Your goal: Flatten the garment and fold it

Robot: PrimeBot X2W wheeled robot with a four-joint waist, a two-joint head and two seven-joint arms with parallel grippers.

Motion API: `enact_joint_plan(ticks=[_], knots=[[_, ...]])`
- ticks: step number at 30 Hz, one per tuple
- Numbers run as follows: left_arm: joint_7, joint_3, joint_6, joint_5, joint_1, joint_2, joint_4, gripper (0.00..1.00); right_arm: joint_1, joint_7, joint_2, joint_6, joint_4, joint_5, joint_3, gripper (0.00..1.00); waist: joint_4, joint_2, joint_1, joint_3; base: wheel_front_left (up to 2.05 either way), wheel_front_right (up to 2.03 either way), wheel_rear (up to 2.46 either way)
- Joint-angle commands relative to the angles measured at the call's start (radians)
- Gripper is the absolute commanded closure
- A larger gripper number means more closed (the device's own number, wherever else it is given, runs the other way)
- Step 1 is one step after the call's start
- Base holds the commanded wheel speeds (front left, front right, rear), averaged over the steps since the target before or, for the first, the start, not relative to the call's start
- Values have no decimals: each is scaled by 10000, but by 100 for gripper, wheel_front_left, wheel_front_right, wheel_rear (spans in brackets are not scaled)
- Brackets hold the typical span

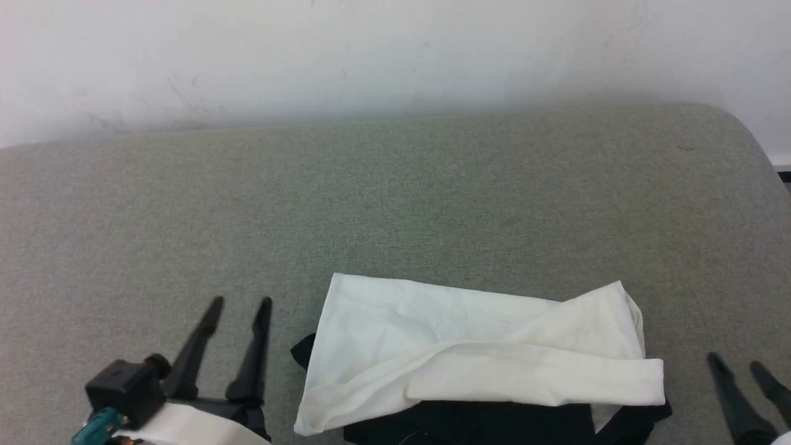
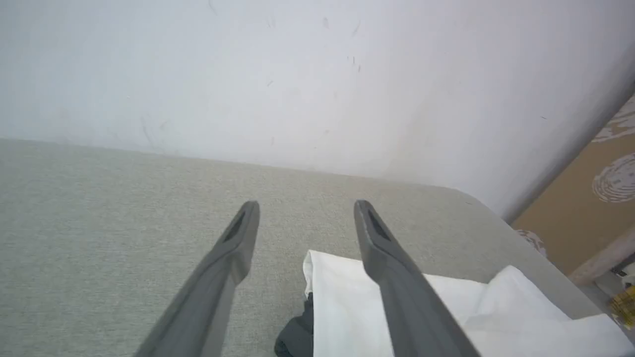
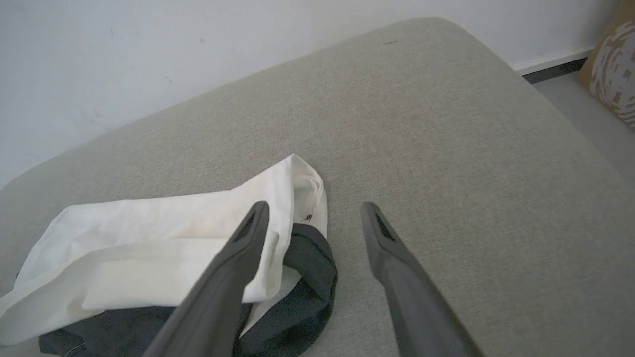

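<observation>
The garment [image 1: 476, 352] lies folded on the grey cushion near its front edge, its white body doubled over on top and black fabric showing along the near side and at both ends. My left gripper [image 1: 240, 303] stands open just left of it, nothing between the fingers. Off the garment's right end, my right gripper [image 1: 735, 361] is open and empty too. In the left wrist view the garment [image 2: 342, 302] lies under and right of the left gripper [image 2: 306, 204]. From the right wrist, the garment [image 3: 149, 248] sits left of the right gripper [image 3: 314, 206], a black sleeve curling beside it.
A white wall [image 1: 371, 55] runs along the back of the grey cushion [image 1: 395, 204]. The cushion's right end is rounded and drops to the floor [image 3: 585, 94], where a brown patterned pillow [image 3: 615, 64] leans.
</observation>
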Motion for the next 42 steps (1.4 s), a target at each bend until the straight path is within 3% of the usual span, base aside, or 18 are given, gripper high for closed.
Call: enact_joint_plan(ticks=[1,8,12,22,29,36,37,38,39,42], knots=[[-136,155,169,234,106,-111,-81,0,-145,-163,23,-6,79,27,-128,0,16,0,0,-33,0,0,0],[-391,1201,1138,2742,251,-638,-492,0,-395,-779,23,-6,1283,-210,-390,0,165,0,0,23,0,0,0],[-395,1512,1361,4138,460,-922,-544,0,-639,-867,23,-6,1970,-372,-183,0,296,0,0,167,0,0,0],[-397,1635,701,4844,441,-1630,-337,0,-1294,-753,24,-6,2755,-543,224,0,824,0,0,644,0,0,0],[-397,1772,295,4981,281,-1954,-201,0,-1403,325,24,-6,3409,-550,322,0,1098,0,0,1019,0,0,0],[-398,1925,-22,5097,136,-2199,-99,0,-1710,700,24,-6,4095,-360,155,0,1200,0,0,1244,0,0,0],[-398,1945,-64,5112,118,-2223,-81,0,-1758,764,24,-6,4200,-283,143,51,1203,0,0,1254,0,0,0],[-398,1959,-105,5128,100,-2244,-61,0,-1795,794,24,-6,4273,-211,125,70,1207,0,0,1258,0,0,0],[-398,1972,-144,5141,82,-2264,-42,0,-1829,791,24,-6,4325,-176,92,100,1210,0,0,1256,0,0,0],[-398,2020,-242,5173,46,-2325,9,0,-1904,677,24,-6,4419,-122,-8,100,1195,0,0,1213,0,0,0]])
